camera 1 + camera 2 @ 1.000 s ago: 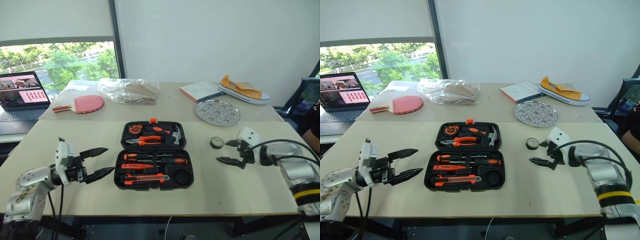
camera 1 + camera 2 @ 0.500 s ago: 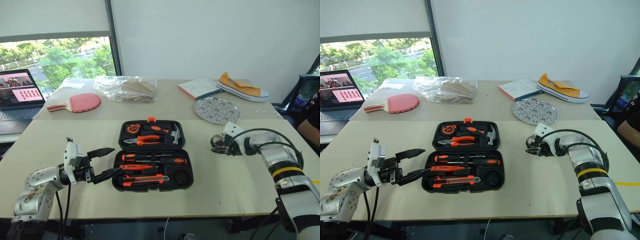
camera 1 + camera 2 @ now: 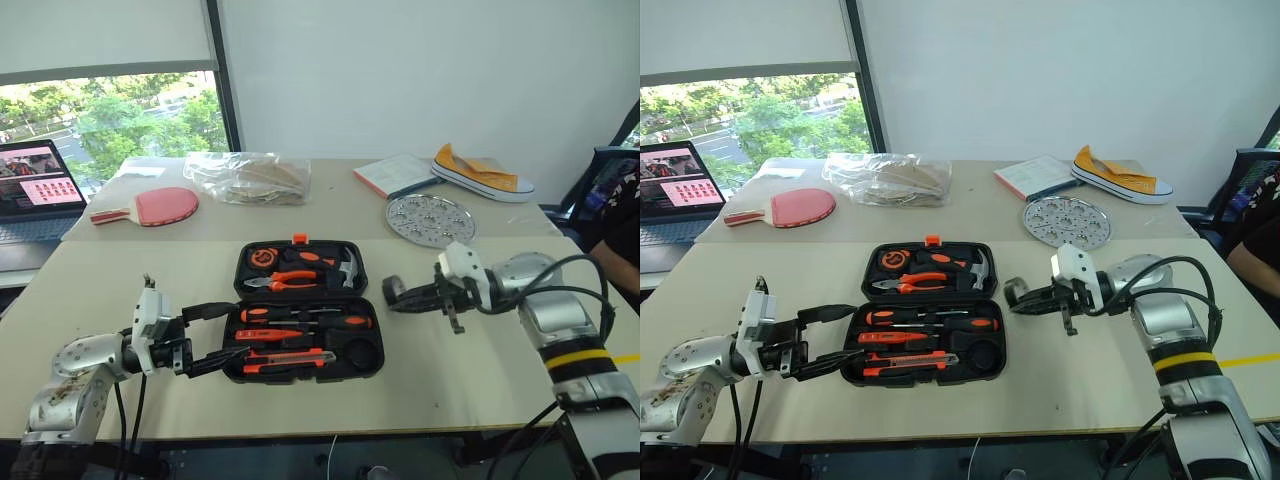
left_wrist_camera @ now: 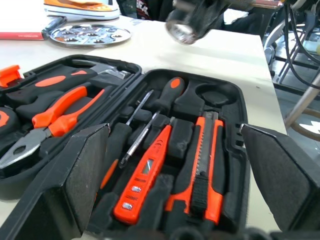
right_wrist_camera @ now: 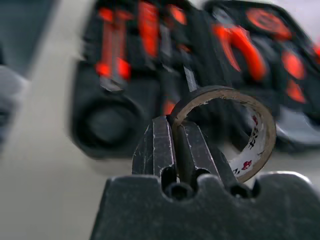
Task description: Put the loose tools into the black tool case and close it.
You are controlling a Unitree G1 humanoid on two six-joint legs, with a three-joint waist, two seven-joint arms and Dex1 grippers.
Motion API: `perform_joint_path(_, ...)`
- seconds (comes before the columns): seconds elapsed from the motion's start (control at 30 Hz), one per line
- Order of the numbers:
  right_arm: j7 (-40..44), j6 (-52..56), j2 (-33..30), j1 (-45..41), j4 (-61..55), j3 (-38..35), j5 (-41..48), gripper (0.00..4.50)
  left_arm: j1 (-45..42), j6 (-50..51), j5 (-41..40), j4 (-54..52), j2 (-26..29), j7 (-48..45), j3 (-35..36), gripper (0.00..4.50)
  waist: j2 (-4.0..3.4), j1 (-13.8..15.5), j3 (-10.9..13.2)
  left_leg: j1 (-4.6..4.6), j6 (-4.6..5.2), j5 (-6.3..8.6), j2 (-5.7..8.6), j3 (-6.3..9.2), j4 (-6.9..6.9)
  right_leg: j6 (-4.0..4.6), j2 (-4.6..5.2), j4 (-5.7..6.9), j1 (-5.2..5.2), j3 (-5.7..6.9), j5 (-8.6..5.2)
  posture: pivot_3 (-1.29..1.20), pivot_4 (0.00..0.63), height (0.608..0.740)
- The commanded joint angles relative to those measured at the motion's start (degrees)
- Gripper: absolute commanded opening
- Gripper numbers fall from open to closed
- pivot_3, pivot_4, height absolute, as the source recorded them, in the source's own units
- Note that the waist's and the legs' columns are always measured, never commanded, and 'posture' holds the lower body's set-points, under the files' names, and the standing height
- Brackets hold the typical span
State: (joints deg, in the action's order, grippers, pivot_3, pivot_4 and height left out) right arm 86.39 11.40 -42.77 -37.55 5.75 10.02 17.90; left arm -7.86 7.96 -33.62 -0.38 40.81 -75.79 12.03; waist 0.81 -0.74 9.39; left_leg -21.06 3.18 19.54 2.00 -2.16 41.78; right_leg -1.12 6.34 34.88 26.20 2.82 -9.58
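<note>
behind left fingers (image 4: 75, 185), case (image 4: 235, 150) edges

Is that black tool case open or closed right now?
Open. The black tool case lies flat with both halves spread on the table, its screwdrivers and pliers showing.

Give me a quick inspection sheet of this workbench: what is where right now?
Surface: two pale tables pushed together.
Job's things: black tool case lies open, holding screwdrivers, a utility knife, pliers and a hammer; its round slot is empty.
Clutter: laptop, paddle, plastic bag, booklet, perforated metal disc, yellow shoe.
Grippers: right gripper shut on a tape roll, above the table beside the case; left gripper open at the case's near corner.
Cables: black ones loop along the right arm.
Surroundings: window, white wall, a seated person's arm.
</note>
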Motion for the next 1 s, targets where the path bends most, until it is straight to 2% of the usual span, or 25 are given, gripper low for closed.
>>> perform_joint_path(0.03, -4.0, 14.5, -0.6, 1.2, -13.5, 4.6, 0.7, 0.02, 1.4, -0.5, 0.1, -2.1, 0.7, -0.7, 0.1, 4.50, 0.00, 0.0, 0.0, 0.00, 0.00, 0.00, 0.01, 0.00, 0.02, 0.00, 0.03, 0.00, 0.01, 0.00, 0.00, 0.00, 0.150, 0.740)
perform_joint_path(0.1, -5.3, 17.8, -0.7, 1.3, -15.5, 6.5, -0.3, 0.02, 1.8, -0.5, 0.1, -2.4, 0.7, -0.7, 0.0, 4.50, 0.00, 0.1, 0.0, 0.00, 0.00, 0.00, 0.03, 0.00, 0.05, 0.01, 0.08, 0.00, 0.05, -0.01, 0.00, 0.00, 0.150, 0.740)
perform_joint_path(0.37, -7.5, 19.5, -1.4, 0.9, -14.7, 13.9, -7.9, 0.02, 2.6, -0.6, 0.4, -2.7, 0.8, -0.7, 0.0, 4.50, 0.01, 0.3, 0.0, 0.01, 0.00, 0.00, 0.12, -0.01, 0.10, 0.02, 0.08, -0.01, 0.05, -0.01, 0.00, 0.00, 0.150, 0.740)
perform_joint_path(0.53, -7.2, 21.2, -2.9, -1.9, -12.0, 18.4, -13.5, 0.02, 3.3, -0.9, 0.9, -2.6, 1.2, -0.5, 0.5, 4.50, 0.02, 0.2, 0.0, 0.03, 0.00, 0.00, 0.12, -0.02, 0.10, 0.02, 0.06, -0.01, 0.03, -0.01, 0.00, 0.00, 0.150, 0.740)
perform_joint_path(0.7, -7.6, 23.1, -0.8, -5.3, -9.2, 20.6, -14.9, 0.02, 3.8, -1.2, 1.2, -2.0, 1.4, 0.1, 1.1, 4.50, 0.12, 0.5, -0.1, 0.03, 0.02, -0.01, 0.13, 0.00, 0.16, 0.01, 0.08, -0.04, -0.03, 0.00, 0.01, 0.00, 0.150, 0.740)
perform_joint_path(0.77, -8.1, 23.6, 1.0, -6.4, -8.1, 20.7, -14.3, 0.78, 3.8, -1.2, 1.3, -2.0, 1.3, 0.3, 1.3, 4.50, 0.24, 0.3, -0.1, 0.10, 0.02, -0.01, 0.12, -0.01, 0.18, 0.02, 0.07, -0.03, -0.06, -0.01, 0.01, 0.00, 0.150, 0.740)
perform_joint_path(0.9, -7.5, 23.1, 2.6, -7.9, -7.6, 19.1, -12.5, 1.99, 3.8, -1.0, 1.2, -2.0, 1.0, 0.9, 2.1, 4.50, 0.25, 0.0, -0.1, 0.22, -0.05, -0.05, 0.08, -0.01, 0.16, 0.15, 0.06, 0.03, -0.11, -0.02, 0.09, 0.00, 0.150, 0.740)
perform_joint_path(1.0, -1.5, 23.3, 0.6, -8.3, -9.7, 14.2, -5.7, 3.01, 4.9, -1.1, 1.1, -2.0, 1.1, 1.8, 3.2, 4.50, 0.23, 0.0, -0.1, 0.23, -0.11, -0.08, 0.04, -0.01, 0.14, 0.20, 0.01, 0.07, -0.06, -0.02, 0.12, 0.00, 0.150, 0.740)
